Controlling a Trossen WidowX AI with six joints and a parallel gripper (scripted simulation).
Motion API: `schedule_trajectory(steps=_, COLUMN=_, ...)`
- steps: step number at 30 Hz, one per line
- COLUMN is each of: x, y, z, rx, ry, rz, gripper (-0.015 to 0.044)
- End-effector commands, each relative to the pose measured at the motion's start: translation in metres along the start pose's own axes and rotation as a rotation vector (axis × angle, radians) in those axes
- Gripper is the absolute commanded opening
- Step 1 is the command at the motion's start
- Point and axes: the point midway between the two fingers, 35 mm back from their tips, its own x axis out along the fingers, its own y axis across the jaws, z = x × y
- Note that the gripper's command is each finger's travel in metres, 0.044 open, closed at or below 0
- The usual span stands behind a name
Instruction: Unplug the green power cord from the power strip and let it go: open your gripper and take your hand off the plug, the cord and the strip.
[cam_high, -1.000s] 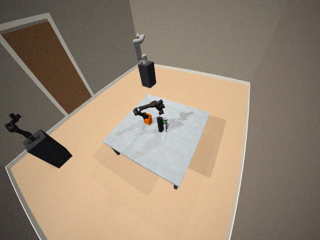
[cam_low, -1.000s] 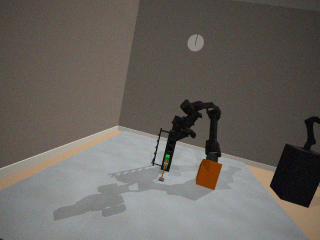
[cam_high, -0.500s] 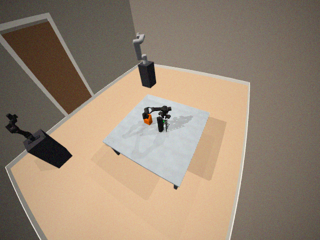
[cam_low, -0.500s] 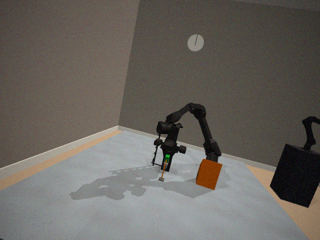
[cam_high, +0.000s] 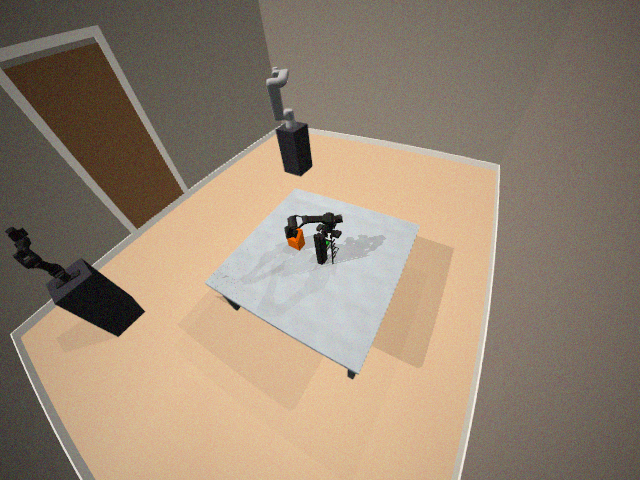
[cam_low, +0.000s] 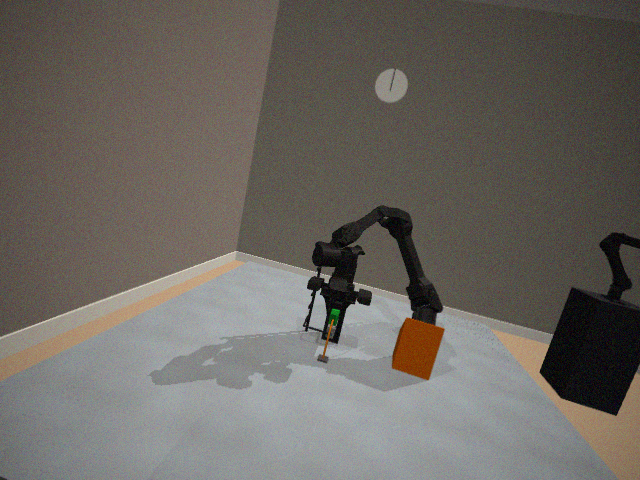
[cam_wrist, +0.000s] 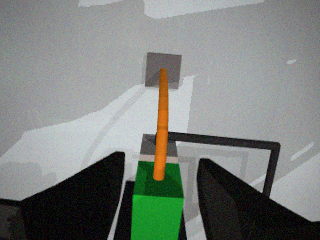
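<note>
The grey table (cam_high: 310, 320) carries all task items; positions below are given relative to the power strip (cam_high: 320, 250), which stands upright near the table's middle. Two black pedestals stand on the floor well apart from the strip: one (cam_high: 98, 302) carries a dark arm, the other (cam_high: 294, 147) a light grey arm. The working arm (cam_low: 410, 258) rises from an orange base block (cam_low: 417, 348) set on the table near the strip, bends at the elbow and reaches down over the strip's top. A thin dark wire stand (cam_low: 311, 310) leans just beside the strip. The gripper (cam_low: 334, 317) points downward along the strip's face and covers most of it in the exterior view. The fingers are partly open and stand on either side of the green plug (cam_wrist: 157, 210). In the wrist view a narrow gap shows on each side of the plug, so nothing is clamped. The plug sits low on the strip's face. The orange cord (cam_wrist: 162, 115) runs from the plug away from the strip, down to a small grey block (cam_wrist: 163, 70) resting on the table near the strip's foot.
</note>
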Motion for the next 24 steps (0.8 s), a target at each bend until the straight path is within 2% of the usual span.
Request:
schedule_trajectory(steps=1, x=0.0, y=0.0, z=-0.008, rx=-0.005, ry=0.003, rz=0.0, gripper=0.016)
schedule_trajectory(steps=24, x=0.008, y=0.0, z=-0.03, rx=-0.005, ry=0.006, rz=0.0, gripper=0.016)
